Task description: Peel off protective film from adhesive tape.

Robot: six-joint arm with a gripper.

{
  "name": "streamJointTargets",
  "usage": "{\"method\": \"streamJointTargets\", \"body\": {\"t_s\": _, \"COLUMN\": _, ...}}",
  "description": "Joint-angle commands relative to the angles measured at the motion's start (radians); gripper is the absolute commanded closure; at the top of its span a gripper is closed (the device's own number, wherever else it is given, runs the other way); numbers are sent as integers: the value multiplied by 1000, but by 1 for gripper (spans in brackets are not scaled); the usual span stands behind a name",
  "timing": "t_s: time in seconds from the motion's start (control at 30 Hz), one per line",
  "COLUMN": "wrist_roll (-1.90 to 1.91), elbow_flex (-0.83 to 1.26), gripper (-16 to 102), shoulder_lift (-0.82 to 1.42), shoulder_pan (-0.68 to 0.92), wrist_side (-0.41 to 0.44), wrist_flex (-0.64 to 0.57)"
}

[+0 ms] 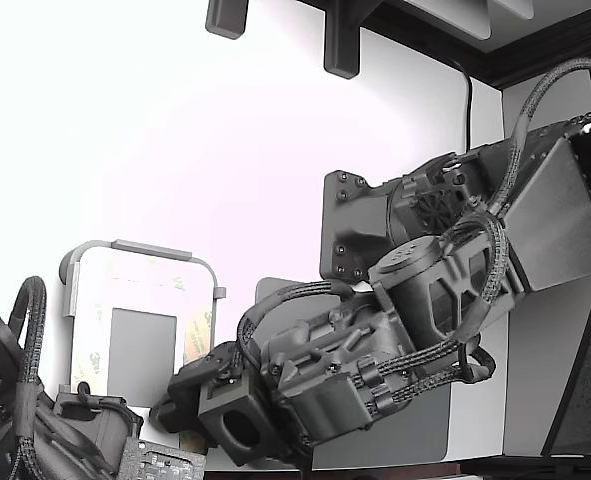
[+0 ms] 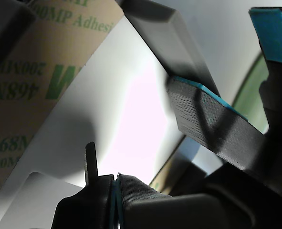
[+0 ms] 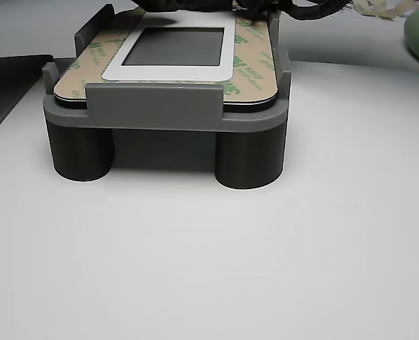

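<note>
The gripper point(image 2: 217, 62), its jaws closed, hung just over the film point(image 2: 33, 90) on the fixture-held panel point(image 3: 168, 73), positioned to pinch an edge.

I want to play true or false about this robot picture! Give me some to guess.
1. The protective film has green writing on it. True.
2. The grey holder stands on square wooden legs. False: its legs are round and dark.
3. A grey square sits inside the white frame. True.
4. The table is bright red. False: it is white.
</note>
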Motion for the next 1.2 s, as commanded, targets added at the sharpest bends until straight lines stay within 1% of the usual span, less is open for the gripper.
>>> {"method": "streamJointTargets", "body": {"t_s": 0.0, "wrist_roll": -2, "elbow_flex": -28, "gripper": 98, "shoulder_lift": 17, "shoulder_pan": -5, "wrist_side": 6, "wrist_flex": -8}}
{"method": "streamJointTargets", "body": {"t_s": 0.37, "wrist_roll": -20, "elbow_flex": -20, "gripper": 98, "shoulder_lift": 9, "shoulder_pan": 14, "wrist_side": 25, "wrist_flex": -11}}
{"method": "streamJointTargets", "body": {"t_s": 0.5, "wrist_roll": -8, "elbow_flex": -29, "gripper": 98, "shoulder_lift": 8, "shoulder_pan": 28, "wrist_side": 38, "wrist_flex": 8}}
{"method": "streamJointTargets", "body": {"t_s": 1.17, "wrist_roll": 28, "elbow_flex": -51, "gripper": 98, "shoulder_lift": -9, "shoulder_pan": 31, "wrist_side": 31, "wrist_flex": 23}}
